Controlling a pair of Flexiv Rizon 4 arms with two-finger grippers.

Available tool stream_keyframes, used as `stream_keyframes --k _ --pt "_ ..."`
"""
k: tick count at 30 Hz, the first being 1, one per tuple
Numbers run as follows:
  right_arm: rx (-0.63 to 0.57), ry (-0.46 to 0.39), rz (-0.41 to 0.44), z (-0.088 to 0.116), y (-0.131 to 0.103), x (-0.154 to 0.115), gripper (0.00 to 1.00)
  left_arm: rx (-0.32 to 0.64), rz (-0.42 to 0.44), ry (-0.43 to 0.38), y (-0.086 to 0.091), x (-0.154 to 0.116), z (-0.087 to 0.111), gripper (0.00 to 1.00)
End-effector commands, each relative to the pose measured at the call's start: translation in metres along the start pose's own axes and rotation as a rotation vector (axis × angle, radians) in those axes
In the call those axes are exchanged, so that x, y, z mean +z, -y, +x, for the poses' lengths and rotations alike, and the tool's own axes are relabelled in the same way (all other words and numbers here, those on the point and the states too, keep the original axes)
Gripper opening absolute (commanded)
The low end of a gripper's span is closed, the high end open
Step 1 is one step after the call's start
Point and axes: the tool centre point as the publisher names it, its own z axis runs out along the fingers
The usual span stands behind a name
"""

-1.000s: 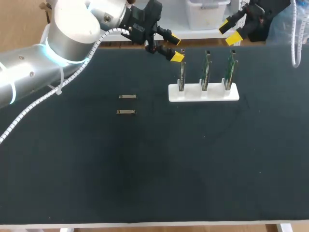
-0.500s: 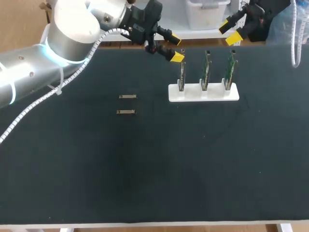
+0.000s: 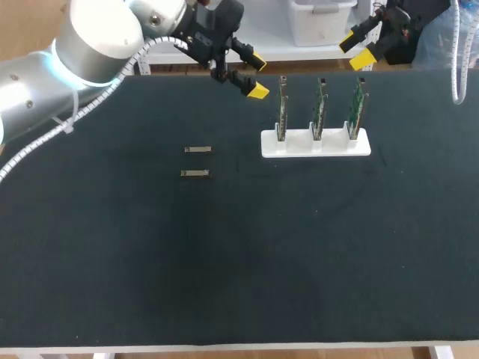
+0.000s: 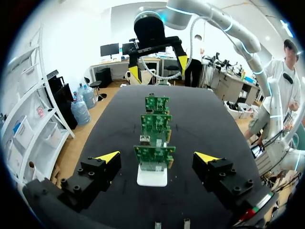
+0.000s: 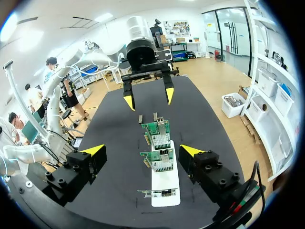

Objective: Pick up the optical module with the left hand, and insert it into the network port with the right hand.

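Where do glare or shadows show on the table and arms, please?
Head view: the silver shell of the left arm gleams; the table is matte, without hard shadows. Left wrist view: the right arm shines too; the table shows no glare.

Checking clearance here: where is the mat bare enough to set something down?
Bare: near half of the mat, in front of the optical modules and white stand; also the gap between those. Crowded: far edge, left gripper beside the boards.
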Motion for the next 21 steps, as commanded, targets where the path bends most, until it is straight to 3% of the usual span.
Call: stream_keyframes --k 1,10,15,21 --pt "0.001 -0.004 -0.402 -0.002 0.008 -0.002 1.0 0.004 0.002 -0.057 0.006 -0.013 0.005 1.0" --pt "0.001 -0.004 -0.402 -0.002 0.008 -0.002 1.0 0.035 0.075 -0.245 0.015 -0.023 0.035 1.0" --pt "0.001 -0.004 -0.402 -0.002 0.008 -0.002 1.0 0.056 0.114 -0.305 0.021 -0.023 0.05 1.0" --pt "0.001 -0.004 -0.402 -0.002 0.008 -0.002 1.0 0.054 0.11 -0.418 0.024 -0.022 0.072 1.0"
